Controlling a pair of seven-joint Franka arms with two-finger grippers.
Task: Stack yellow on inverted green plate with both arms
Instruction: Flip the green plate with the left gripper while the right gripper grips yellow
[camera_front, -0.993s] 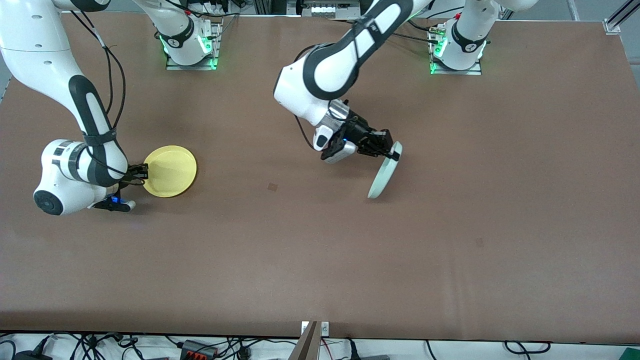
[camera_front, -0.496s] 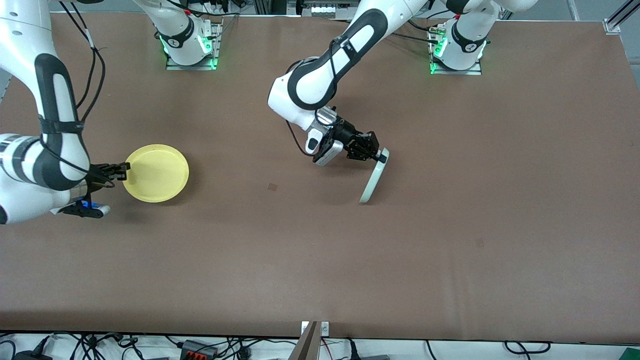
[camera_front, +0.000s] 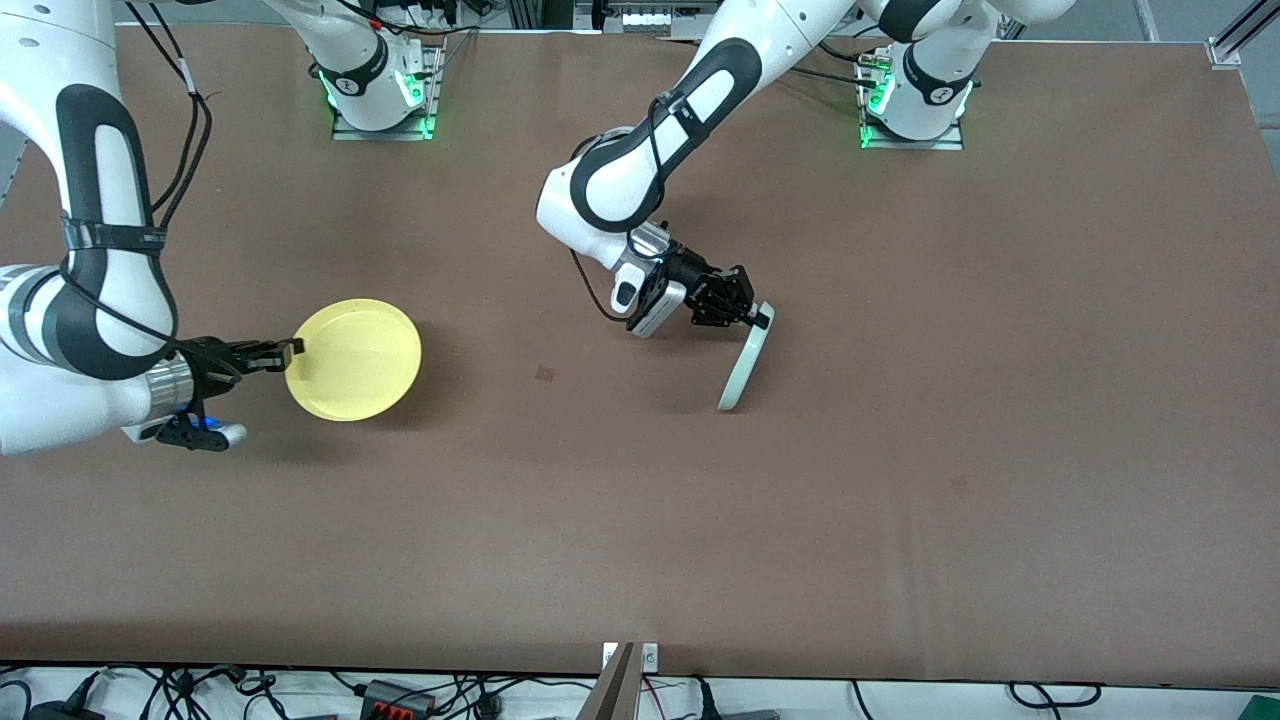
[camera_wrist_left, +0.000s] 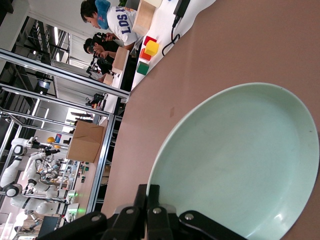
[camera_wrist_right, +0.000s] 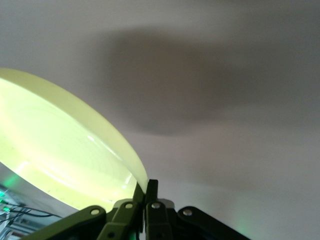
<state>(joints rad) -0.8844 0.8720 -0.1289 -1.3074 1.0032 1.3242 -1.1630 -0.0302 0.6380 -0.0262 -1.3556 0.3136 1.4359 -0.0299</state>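
1. The left gripper (camera_front: 762, 319) has its fingers (camera_wrist_left: 148, 200) pinched closed on the rim of the green plate (camera_front: 745, 365). From the fingers the plate hangs down nearly on edge, and its low end seems to rest on or just above the bench (camera_front: 900, 450).

2. In the left wrist view the hollow face of the green plate (camera_wrist_left: 235, 165) spreads away from the fingers, so the plate is about halfway through a flip and not yet inverted.

3. The right gripper (camera_front: 295, 348) has its fingers (camera_wrist_right: 147, 192) clamped on the rim of the yellow plate (camera_front: 353, 359). The yellow plate extends from those fingers toward the middle of the bench, roughly level, face up and lifted, with its shadow on the bench under it.

4. In the right wrist view the yellow plate (camera_wrist_right: 65, 155) juts out from the fingers with nothing close in front of it.

5. The relation that matters: the green plate lies well apart from the right fingers, along the line in which the yellow plate already points. The left arm (camera_front: 640, 170) is the nearer arm to the stacking spot.

6. My judgement: the green plate must tip over and lie face down before the yellow one can travel across and settle on it.
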